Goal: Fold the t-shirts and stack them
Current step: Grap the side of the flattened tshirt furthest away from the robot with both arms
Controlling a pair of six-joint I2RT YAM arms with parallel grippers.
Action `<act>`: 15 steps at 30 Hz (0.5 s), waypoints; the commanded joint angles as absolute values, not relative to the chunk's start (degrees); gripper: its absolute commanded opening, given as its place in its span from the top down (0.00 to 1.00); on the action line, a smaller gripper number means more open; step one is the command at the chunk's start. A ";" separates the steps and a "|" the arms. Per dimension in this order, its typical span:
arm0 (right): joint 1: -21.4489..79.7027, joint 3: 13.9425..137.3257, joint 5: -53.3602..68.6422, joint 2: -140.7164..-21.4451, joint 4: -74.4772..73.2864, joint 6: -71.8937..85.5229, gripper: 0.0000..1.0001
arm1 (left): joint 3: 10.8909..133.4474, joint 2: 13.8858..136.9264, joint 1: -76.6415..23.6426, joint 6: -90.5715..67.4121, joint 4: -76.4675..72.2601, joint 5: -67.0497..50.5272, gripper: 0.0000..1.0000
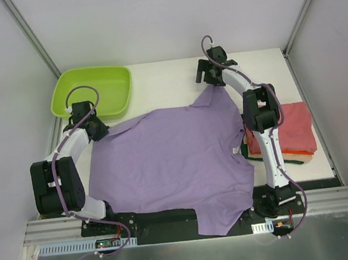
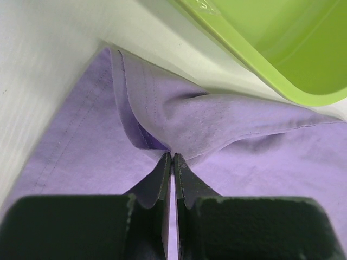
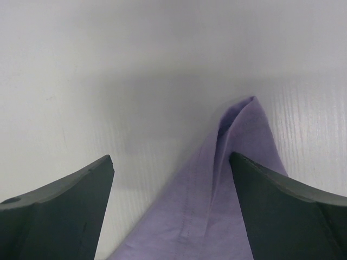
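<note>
While left tool [image 2: 172,158] pinches purple shirt [image 1: 172,162], right tool [image 3: 171,157] spread, shirt corner between.

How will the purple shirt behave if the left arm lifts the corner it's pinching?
Probably floppy: the purple shirt buckles into soft folds at the shut left gripper. Likely light, being thin cloth. Expect it to drape and drag, since most of it lies spread across the table.

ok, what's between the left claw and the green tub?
Left wrist view: a raised fold of the purple shirt, pinched in the left claw, then a strip of bare white table before the green tub.
</note>
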State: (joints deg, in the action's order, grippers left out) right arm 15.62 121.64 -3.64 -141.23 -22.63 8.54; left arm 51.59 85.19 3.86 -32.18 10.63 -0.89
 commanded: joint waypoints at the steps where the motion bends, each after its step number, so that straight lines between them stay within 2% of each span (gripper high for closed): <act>1: 15.56 124.36 -1.32 -141.94 -21.53 10.46 0.10 | 51.42 85.52 4.31 -32.17 9.84 -2.29 1.00; 6: 15.56 124.63 -2.81 -142.21 -23.20 12.04 0.18 | 51.33 85.34 4.31 -32.17 9.76 -1.85 1.00; 8: 15.56 124.45 -3.69 -142.12 -23.99 12.83 0.25 | 51.42 85.34 4.31 -32.08 9.76 -1.76 1.00; 10: 15.56 124.45 -4.92 -142.12 -24.78 13.44 0.34 | 51.42 85.34 4.31 -32.17 9.76 -1.84 1.00; 15: 15.21 124.80 -5.19 -142.29 -25.40 14.50 0.68 | 51.24 84.90 4.39 -31.91 9.84 -1.93 1.00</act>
State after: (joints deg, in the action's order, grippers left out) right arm 15.57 122.23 -4.08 -141.91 -24.03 12.36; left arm 51.59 85.21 3.86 -32.18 10.52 -1.34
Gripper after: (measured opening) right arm 0.410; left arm 0.008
